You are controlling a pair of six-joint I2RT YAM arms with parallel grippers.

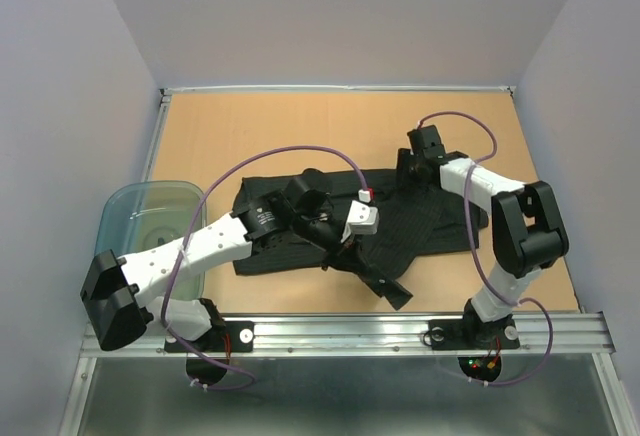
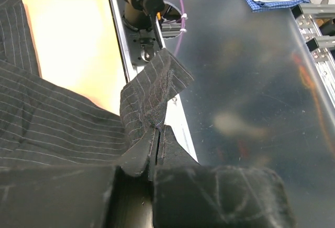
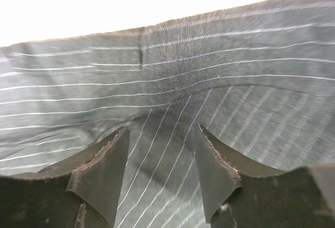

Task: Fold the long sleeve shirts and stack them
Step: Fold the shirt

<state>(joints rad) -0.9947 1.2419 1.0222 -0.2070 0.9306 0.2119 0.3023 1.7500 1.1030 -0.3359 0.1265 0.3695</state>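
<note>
Shirt (image 1: 425,226) lies spread across the middle of the table (image 1: 250,126), black with pinstripes. Its sleeve end (image 2: 157,87) is clamped in the left gripper (image 2: 157,134) at the near edge. The right gripper (image 3: 162,131) stands with jaws apart, cloth between them, at the shirt's far right. For a clean fold, the right should probably pin its side while the left carries the sleeve across, low and taut, away from the tub (image 1: 150,216) at left.

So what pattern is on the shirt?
The shirt is black with thin pale pinstripes, clearest in the right wrist view.
</note>
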